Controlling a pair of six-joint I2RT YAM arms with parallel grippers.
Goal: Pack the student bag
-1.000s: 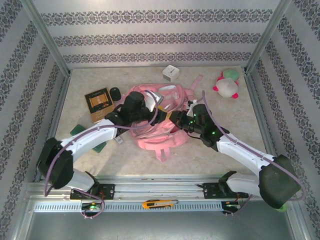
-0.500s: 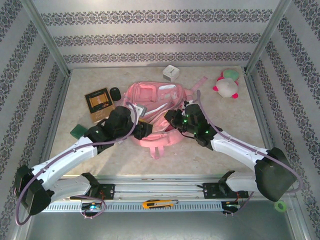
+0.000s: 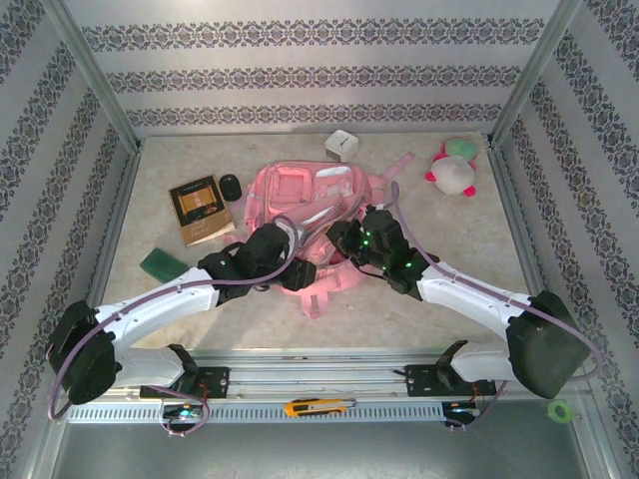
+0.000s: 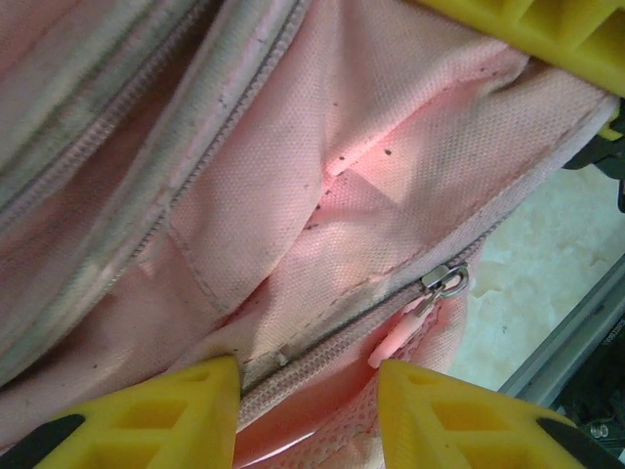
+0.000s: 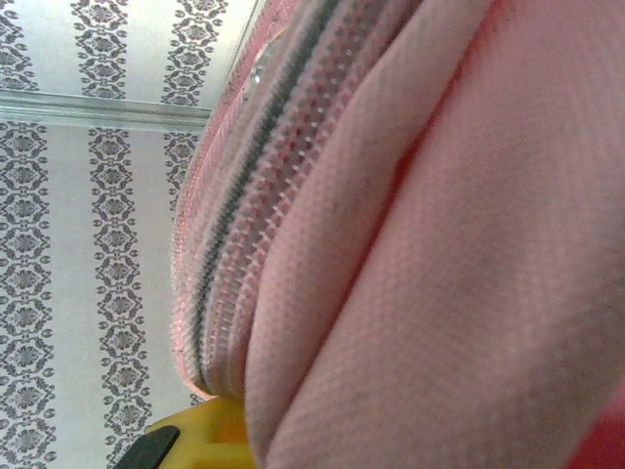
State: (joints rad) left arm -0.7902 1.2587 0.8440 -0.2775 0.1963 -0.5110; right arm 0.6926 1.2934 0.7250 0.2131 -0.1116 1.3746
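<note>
Near rail: a yellow knife (image 3: 318, 406) lies on the metal rail in front of the table's near edge, off the table itself.
Left gripper (image 3: 300, 273): at the bag's near edge. From its own wrist its yellow fingers (image 4: 146, 415) stand apart, with the zipped seam running between them. I cannot tell if they pinch it.
Zip: the metal pull (image 4: 444, 281) sits at the end of that seam, just beside the left gripper, and this stretch looks closed.
Right gripper (image 3: 339, 238): jaws closed at the bag's near right side, apparently on a fold of fabric. Pink cloth presses right up to its wrist camera.
Bag (image 3: 262, 195): in the middle of the table, lying flat, straps trailing toward the far right. What is inside is hidden.
Left side: a flat green thing (image 3: 160, 263) near the left edge. Farther back are a brown book (image 3: 200, 208) and a small black thing (image 3: 231, 185), both just beside the bag.
Far edge: a white box (image 3: 341, 145) behind the bag.
Far right corner: a plush toy (image 3: 454, 170), well apart from the bag.
Done: little that shows. Both arms are handling the bag, probably to get it open.
Left: the loose things around the bag are not yet packed, and the zips are yet to be closed after that.
</note>
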